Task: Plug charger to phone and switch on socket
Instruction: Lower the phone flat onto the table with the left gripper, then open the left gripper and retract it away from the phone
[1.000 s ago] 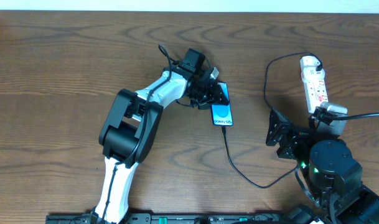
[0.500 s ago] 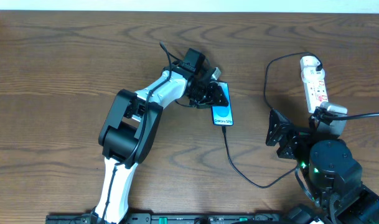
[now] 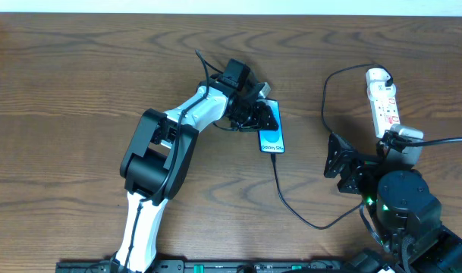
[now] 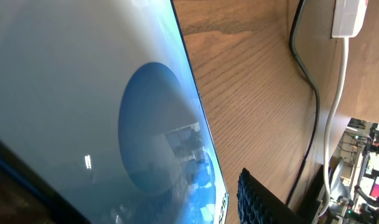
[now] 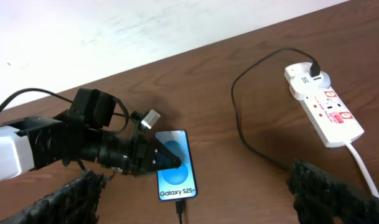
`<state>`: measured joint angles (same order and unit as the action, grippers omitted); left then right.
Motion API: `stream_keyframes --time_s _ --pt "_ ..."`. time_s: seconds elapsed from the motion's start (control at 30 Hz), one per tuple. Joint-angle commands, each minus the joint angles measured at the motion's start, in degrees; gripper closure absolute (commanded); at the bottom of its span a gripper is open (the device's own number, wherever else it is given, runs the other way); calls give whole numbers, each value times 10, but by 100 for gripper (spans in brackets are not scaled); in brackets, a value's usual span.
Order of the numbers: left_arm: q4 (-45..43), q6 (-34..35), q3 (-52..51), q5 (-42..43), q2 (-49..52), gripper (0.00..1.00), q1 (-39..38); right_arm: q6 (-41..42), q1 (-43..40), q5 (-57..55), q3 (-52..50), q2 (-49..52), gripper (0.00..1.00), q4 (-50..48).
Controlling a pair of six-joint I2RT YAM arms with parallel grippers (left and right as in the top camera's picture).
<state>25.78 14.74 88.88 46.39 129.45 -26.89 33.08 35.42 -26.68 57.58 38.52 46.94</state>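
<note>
Overhead view, left to right. The left arm [image 3: 158, 155] rises from the lower left of the frame across the brown wooden table [image 3: 64, 91]. Its left claw [image 3: 255, 114] sits over the upper end of the phone [image 3: 271, 139], just left of centre. In the left wrist view the light-blue screen fills most of the frame, with one black finger [image 4: 257, 199] at the lower right, just off the phone's edge. Whether the left claw is clamping the phone or only resting over it cannot be told, as the view is too close.

The phone lies near the middle of the table, screen up, showing a teal circle and the words "Galaxy S25+". The charger cable [image 3: 325, 102] meets the phone's lower edge, runs down and right, then loops up to a black plug in the top end of the power strip [image 3: 385, 102], at the upper right. The strip bears small red marks, and its white cord [image 5: 362, 165] leaves the near end.

The right claw [image 3: 337, 163] hangs at the lower right, well apart from the phone. Its fingers [image 5: 71, 199] are spread wide and empty.
</note>
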Motion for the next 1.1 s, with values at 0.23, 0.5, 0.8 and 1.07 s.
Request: stream_keyframes --time_s 0.23,0.5,0.8,1.07 --pt "32 -17 -18 -177 33 49 4 8 -5 -8 4 0 6 0" --pt "42 -21 -18 -204 33 49 5 8 -5 -8 4 0 6 0" --pt "42 -21 -18 -206 33 49 5 8 -5 -8 4 0 6 3" --pt "49 -22 -16 -269 22 49 16 8 -5 -8 4 1 1 9"
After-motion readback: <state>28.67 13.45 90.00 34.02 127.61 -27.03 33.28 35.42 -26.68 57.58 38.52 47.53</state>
